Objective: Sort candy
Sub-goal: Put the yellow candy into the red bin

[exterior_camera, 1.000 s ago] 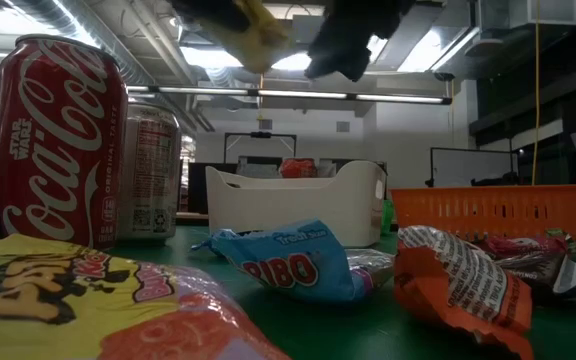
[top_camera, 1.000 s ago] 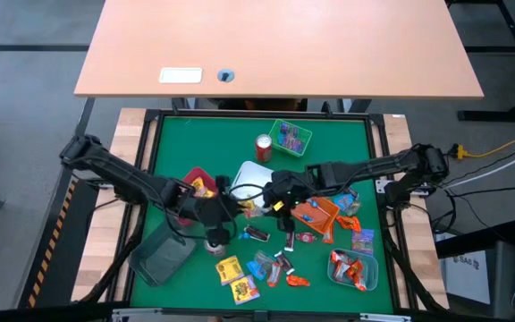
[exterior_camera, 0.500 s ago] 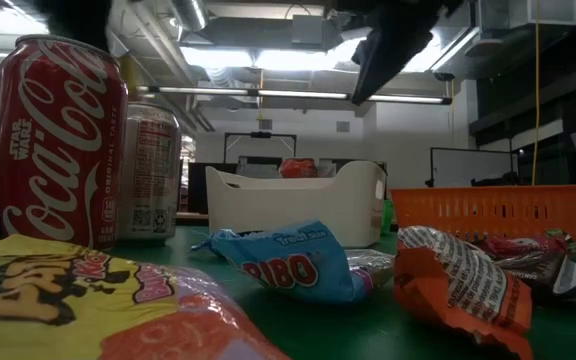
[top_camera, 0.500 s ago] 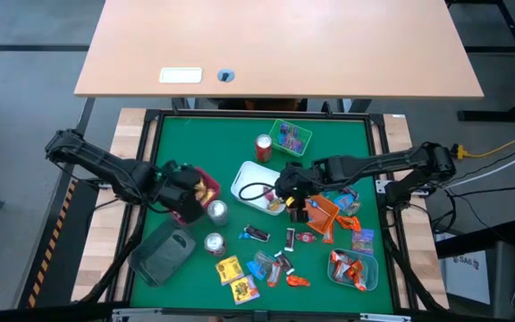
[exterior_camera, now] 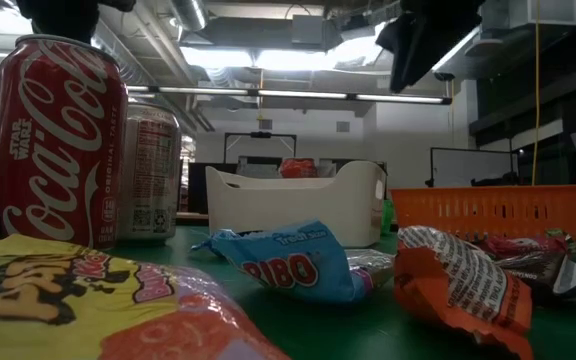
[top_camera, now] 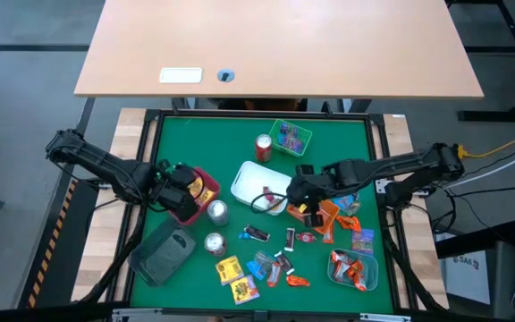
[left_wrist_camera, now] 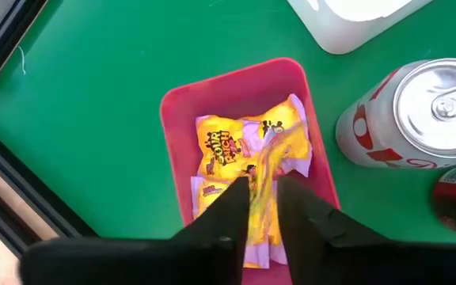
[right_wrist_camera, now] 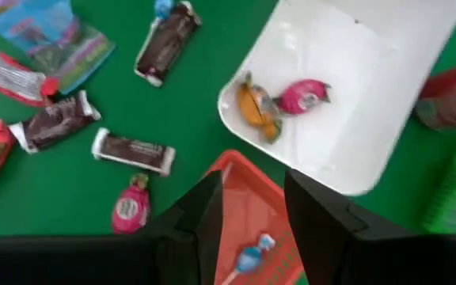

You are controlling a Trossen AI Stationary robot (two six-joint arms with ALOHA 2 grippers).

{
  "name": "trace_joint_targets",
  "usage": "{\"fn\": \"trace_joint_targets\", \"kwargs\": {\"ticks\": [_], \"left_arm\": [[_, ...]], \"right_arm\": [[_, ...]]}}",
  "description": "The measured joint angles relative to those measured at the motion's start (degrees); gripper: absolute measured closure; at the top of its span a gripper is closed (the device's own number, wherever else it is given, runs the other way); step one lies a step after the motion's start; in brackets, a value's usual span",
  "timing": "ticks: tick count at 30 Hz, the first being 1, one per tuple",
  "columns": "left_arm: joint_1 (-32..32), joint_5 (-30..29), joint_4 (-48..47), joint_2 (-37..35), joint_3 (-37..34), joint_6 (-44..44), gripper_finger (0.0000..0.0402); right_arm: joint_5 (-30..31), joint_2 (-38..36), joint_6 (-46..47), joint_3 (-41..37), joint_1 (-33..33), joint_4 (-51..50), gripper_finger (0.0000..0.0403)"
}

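Note:
My left gripper [top_camera: 186,190] hangs over the red tray [left_wrist_camera: 172,111], opening to let a yellow candy packet [left_wrist_camera: 274,150] go. Other yellow packets [left_wrist_camera: 216,150] lie in that tray. My right gripper [top_camera: 304,204] is open and empty above the orange tray [right_wrist_camera: 244,210], where a blue-stick lollipop [right_wrist_camera: 248,257] lies. The white tray [right_wrist_camera: 370,95] holds an orange sweet and a pink sweet [right_wrist_camera: 303,95]. Loose dark bars [right_wrist_camera: 133,150], red pieces and packets [top_camera: 257,264] lie on the green mat. My left gripper releases the yellow packet from between its two fingers [left_wrist_camera: 232,210], coming from above and pointing down. The packet is dropping below the fingers over the red tray. Whether it touches the packets lying there, I cannot tell.
Three cans stand on the mat: one red [top_camera: 264,145] by the green tray [top_camera: 291,137], two [top_camera: 217,212] [top_camera: 214,243] beside the red tray. A dark grey tray [top_camera: 164,252] sits near left, a clear tray of orange packets [top_camera: 351,270] near right.
My left gripper has carried the yellow packet from the middle of the table, by the cans, toward the left edge and now hangs over the red tray. My right gripper has moved from beside the white tray toward the right edge, over the orange tray.

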Motion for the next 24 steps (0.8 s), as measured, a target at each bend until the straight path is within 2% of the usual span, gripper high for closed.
{"fn": "trace_joint_targets", "kwargs": {"ticks": [6, 10, 14, 18, 24], "left_arm": [[-0.01, 0.01, 1.43, 0.03, 0.0, -2.41, 0.0291], [-0.02, 0.48, 7.33, 0.02, 0.0, -4.38, 0.027], [-0.07, 3.27, 19.28, 0.04, 0.0, -2.31, 0.0265], [-1.1, 4.2, 34.8, 0.15, 0.0, 4.32, 0.0265], [-5.57, 4.3, 58.76, 5.4, 0.0, 22.98, 0.0265]], "right_arm": [[5.47, -3.77, 2.41, 0.0, 1.93, -3.0, 0.0267], [8.07, -6.27, 4.04, 0.0, 3.4, -4.69, 0.0267], [9.31, -8.09, 5.9, 0.0, 4.68, -6.21, 0.0267], [9.8, -8.79, 7.35, 0.0, 5.19, -7.09, 0.0267], [9.98, -8.81, 8.0, 0.0, 5.17, -9.35, 0.0267]]}}
